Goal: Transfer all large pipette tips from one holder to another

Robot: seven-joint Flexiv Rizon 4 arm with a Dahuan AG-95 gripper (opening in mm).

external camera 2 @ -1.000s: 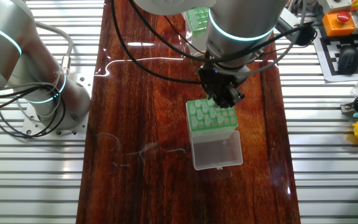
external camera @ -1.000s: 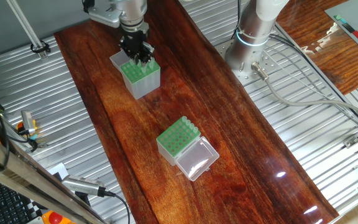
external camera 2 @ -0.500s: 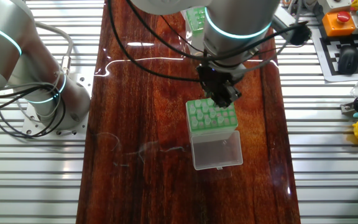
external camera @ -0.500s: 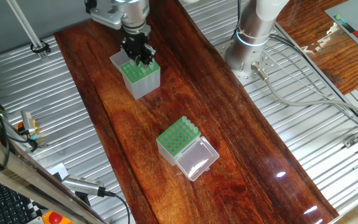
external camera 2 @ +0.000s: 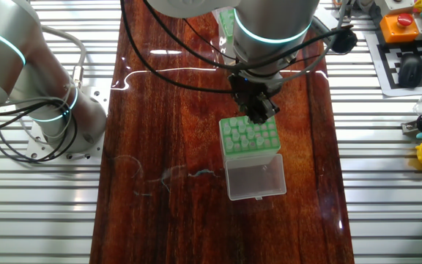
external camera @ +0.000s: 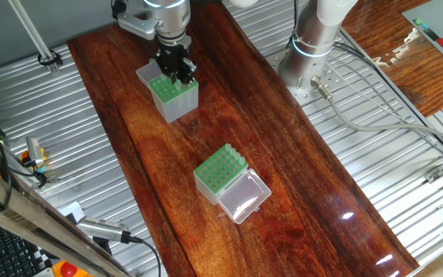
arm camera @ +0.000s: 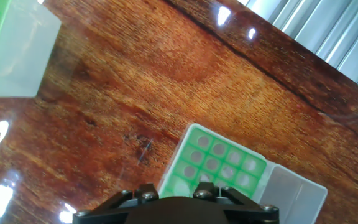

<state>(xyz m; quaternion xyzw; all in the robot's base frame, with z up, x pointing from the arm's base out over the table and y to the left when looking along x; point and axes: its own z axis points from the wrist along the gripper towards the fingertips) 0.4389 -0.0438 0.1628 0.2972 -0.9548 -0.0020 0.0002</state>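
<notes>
My gripper (external camera: 179, 75) hangs just over the far edge of the taller grey-sided holder (external camera: 177, 104), its dark fingers close together above the green hole plate (external camera 2: 249, 136). A clear panel (external camera 2: 255, 180) lies against that holder. The shorter holder (external camera: 215, 173) with its open clear lid (external camera: 246, 197) stands apart, nearer the table's front. In the hand view only the hand's dark body (arm camera: 179, 211) shows, above a green plate (arm camera: 219, 163); the fingertips are hidden. Large pipette tips appear only as pale rounds in the holes (external camera 2: 239, 132). No tip is visible between the fingers.
The arm's base (external camera: 308, 58) is bolted to the ribbed metal bench to the right of the wooden tabletop (external camera: 283, 154). Cables (external camera 2: 167, 176) hang above the wood. A keyboard and an orange button box (external camera 2: 401, 22) sit beyond the table edge.
The gripper has crept a little across the taller holder's top and sunk slightly. Both holders stay where they were.
</notes>
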